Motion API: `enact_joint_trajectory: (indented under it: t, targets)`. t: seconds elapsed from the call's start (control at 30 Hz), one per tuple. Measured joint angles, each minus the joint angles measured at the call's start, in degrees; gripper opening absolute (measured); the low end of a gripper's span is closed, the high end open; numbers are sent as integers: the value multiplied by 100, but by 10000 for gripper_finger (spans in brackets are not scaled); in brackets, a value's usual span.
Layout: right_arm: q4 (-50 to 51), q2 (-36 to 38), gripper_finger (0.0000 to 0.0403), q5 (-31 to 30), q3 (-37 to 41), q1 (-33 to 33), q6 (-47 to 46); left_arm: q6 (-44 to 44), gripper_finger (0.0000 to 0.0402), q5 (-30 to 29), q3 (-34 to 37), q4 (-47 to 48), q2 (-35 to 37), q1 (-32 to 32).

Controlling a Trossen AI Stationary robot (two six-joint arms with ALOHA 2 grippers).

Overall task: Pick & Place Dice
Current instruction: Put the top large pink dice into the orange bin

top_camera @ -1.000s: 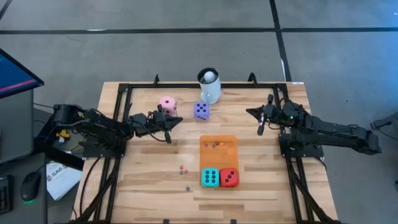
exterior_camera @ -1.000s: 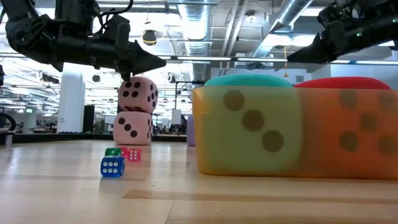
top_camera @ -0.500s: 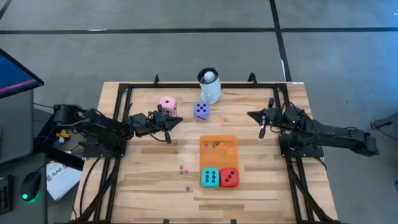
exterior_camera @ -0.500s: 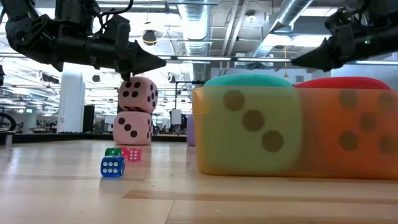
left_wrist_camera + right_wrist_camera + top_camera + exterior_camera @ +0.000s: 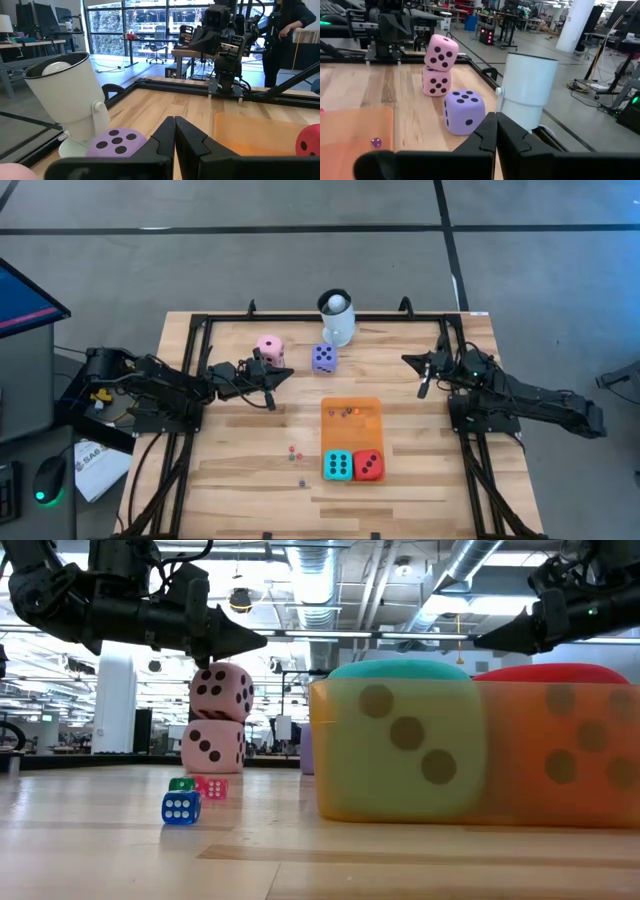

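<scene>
Near the tabletop (image 5: 250, 480) back edge two pink dice (image 5: 268, 346) stack upright, purple die (image 5: 323, 358) beside; both tools, left (image 5: 272, 382) and right (image 5: 420, 373), pinched closed, empty, flanking open wood.

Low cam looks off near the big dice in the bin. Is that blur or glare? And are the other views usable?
Low view: the teal die and red die sit behind the bin's translucent wall, so they are soft, not glared; the small blue die and pink dice are sharp. High view: even light, the orange bin clear. Right wrist view: the purple die crisp, the gripper sharp too.
</scene>
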State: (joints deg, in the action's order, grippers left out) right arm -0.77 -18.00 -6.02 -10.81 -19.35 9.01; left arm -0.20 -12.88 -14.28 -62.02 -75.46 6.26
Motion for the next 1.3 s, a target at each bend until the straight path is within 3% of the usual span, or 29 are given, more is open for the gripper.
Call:
enact_joint_trajectory:
  t: [0.27, 0.87, 1.3]
  targets:
    - [15, 0, 0, 0, 0, 0, 61, -3, 37, 2, 0, -180, 0, 0]
    - [14, 0, 0, 0, 0, 0, 59, -5, 273, 16, 0, -284, 0, -113]
    - [12, 0, 0, 0, 0, 0, 44, -5, 395, 15, 0, -273, 0, -212]
